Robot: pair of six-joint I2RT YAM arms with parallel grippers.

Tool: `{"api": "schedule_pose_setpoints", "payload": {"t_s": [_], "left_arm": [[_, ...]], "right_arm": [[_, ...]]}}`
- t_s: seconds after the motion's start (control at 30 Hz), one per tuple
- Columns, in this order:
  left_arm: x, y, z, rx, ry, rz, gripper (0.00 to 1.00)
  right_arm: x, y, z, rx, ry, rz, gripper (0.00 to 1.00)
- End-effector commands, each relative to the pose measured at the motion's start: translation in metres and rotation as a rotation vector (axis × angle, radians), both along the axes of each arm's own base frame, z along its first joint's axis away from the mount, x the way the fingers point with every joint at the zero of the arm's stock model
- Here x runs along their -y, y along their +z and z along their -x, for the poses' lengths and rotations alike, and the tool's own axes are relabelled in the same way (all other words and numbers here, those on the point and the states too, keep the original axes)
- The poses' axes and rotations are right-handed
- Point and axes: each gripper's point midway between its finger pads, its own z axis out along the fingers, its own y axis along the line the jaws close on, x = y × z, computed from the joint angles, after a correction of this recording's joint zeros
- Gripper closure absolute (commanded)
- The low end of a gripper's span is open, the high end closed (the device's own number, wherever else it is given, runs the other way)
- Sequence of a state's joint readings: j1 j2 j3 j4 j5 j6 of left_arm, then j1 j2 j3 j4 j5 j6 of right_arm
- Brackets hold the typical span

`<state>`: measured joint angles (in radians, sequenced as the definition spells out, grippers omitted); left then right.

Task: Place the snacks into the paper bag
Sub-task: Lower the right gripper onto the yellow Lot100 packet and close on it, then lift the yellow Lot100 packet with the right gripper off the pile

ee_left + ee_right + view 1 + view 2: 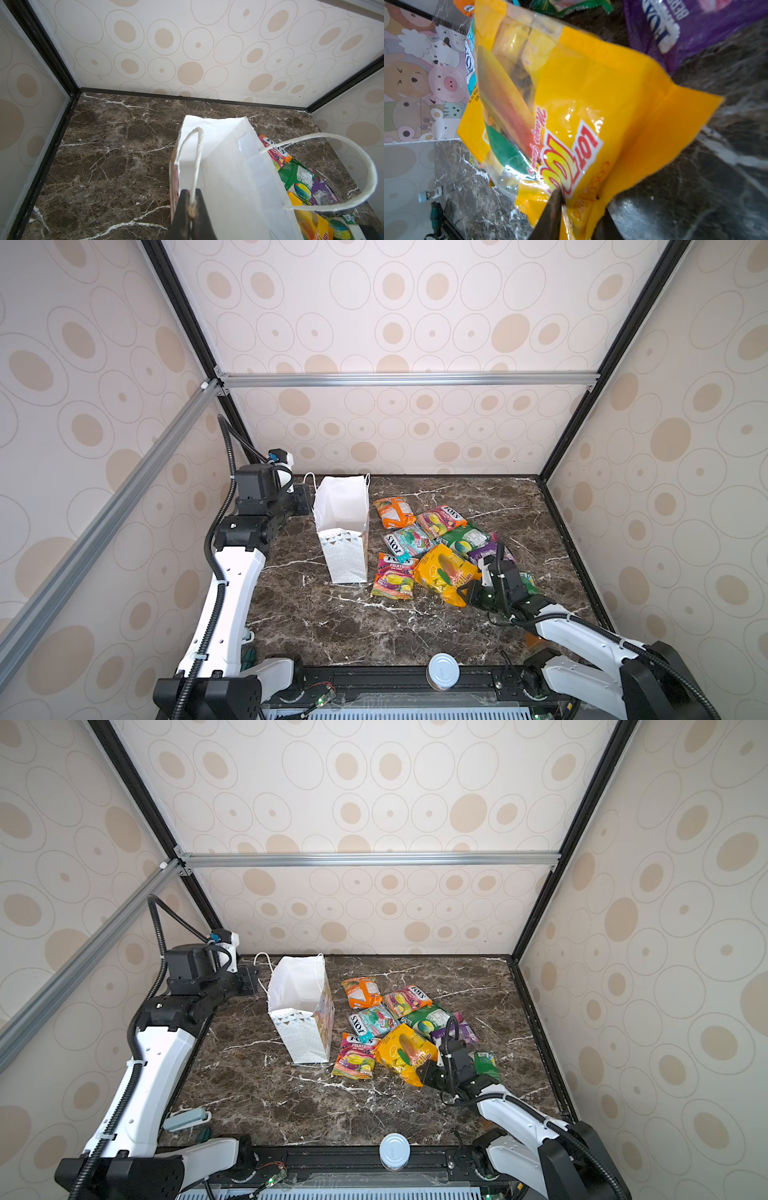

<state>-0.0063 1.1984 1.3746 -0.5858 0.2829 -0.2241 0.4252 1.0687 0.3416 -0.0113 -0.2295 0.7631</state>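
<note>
The white paper bag point(344, 506) stands open at the back left of the marble table, also seen in the left wrist view point(224, 166). My left gripper point(192, 209) is shut on one of its cord handles point(196, 158). The snacks lie in a heap to the bag's right: an orange packet point(394, 512), pink point(440, 521) and teal point(409, 542) FOX'S bags, green point(463, 540) and purple point(484, 551) packets. My right gripper point(467, 593) point(579, 216) pinches the near edge of the big yellow packet point(442, 570) point(591, 93), fingers on either side.
A silver-lidded can point(443, 671) stands at the table's front edge. A pale teal object point(187, 1119) lies at the front left beside the left arm. Another green packet point(485, 1065) sits behind the right wrist. Patterned walls close three sides.
</note>
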Motion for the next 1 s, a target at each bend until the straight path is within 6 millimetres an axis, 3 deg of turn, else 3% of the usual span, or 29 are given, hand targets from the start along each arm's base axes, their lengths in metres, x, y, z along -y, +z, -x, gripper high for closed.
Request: {"api": "schedule_pose_setpoints", "payload": {"t_s": [0.0, 0.17, 0.43, 0.73, 0.97], "left_arm": [[-0.003, 0.008, 0.005, 0.021, 0.004, -0.007, 0.98], [-0.003, 0.009, 0.002, 0.017, -0.003, -0.021, 0.99], [-0.003, 0.005, 0.004, 0.019, -0.004, -0.025, 0.98], [-0.002, 0.012, 0.006, 0.035, -0.009, -0.027, 0.97], [-0.002, 0.006, 0.005, 0.018, -0.013, -0.038, 0.98]], "right_arm": [[0.006, -0.012, 0.004, -0.027, -0.024, 0.019, 0.77], [0.006, -0.014, 0.005, -0.037, -0.023, 0.023, 0.87], [0.011, -0.008, 0.006, -0.023, -0.029, 0.042, 0.94], [0.016, 0.001, 0.007, -0.015, -0.025, 0.083, 0.97], [0.019, 0.016, 0.007, -0.005, -0.001, 0.117, 0.99]]}}
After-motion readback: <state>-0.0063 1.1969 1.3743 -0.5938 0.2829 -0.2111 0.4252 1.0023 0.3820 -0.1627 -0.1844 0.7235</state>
